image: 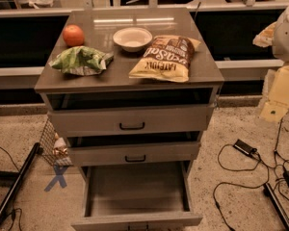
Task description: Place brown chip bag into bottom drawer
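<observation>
At the far left a dark pole point(15, 186) lies slanting on the speckled floor; just right of it a blue tape cross point(57, 177) marks the floor, and a wire mesh basket point(49, 143) leans against the left side of the grey cabinet point(135, 18). On the cabinet top, starting at the left rear corner, sits an orange point(73, 35); in front of it lies a crumpled green-and-white chip bag point(81, 60) near the left edge; a white bowl point(132, 38) stands at the middle rear; the brown chip bag point(166, 57) lies flat just right of the bowl, its near end towards the front edge, its lettering upside down to the camera, well apart from any drawer. Below the top, the top drawer point(130, 120) and the middle drawer point(135, 154) stand slightly open, each with a black handle; the bottom drawer point(135, 221) is pulled far out, its grey floor showing. Right of the cabinet, black cables point(241, 153) and a small dark box trail over the floor. At the right edge, level with the cabinet top and below it, hangs the gripper point(280, 93), a pale yellowish shape under a whitish arm part, well apart from the bag; whether it is released or clenched cannot be told.
</observation>
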Controlling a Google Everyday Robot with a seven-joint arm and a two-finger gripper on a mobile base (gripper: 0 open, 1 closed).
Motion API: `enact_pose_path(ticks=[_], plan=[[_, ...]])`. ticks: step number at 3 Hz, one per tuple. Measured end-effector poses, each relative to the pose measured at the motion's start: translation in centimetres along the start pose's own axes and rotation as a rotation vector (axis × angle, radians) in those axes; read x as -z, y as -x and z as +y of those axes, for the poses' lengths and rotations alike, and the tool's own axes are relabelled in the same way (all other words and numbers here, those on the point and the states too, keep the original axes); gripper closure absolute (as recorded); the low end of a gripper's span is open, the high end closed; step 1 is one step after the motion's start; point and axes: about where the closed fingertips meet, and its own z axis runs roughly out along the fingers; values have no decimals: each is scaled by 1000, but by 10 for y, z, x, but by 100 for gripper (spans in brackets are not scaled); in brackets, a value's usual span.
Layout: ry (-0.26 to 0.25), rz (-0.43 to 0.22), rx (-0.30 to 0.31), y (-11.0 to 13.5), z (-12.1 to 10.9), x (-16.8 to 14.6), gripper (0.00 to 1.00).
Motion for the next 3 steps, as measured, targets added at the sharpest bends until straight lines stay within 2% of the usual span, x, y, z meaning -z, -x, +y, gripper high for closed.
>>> enact_pose_path(ticks=[1, 2, 3], plan=[[-3, -3, -2, 0, 0, 2, 0], [-46, -40, -63, 10, -7, 5, 0], [-85, -50, -79, 40, -40, -11, 0]])
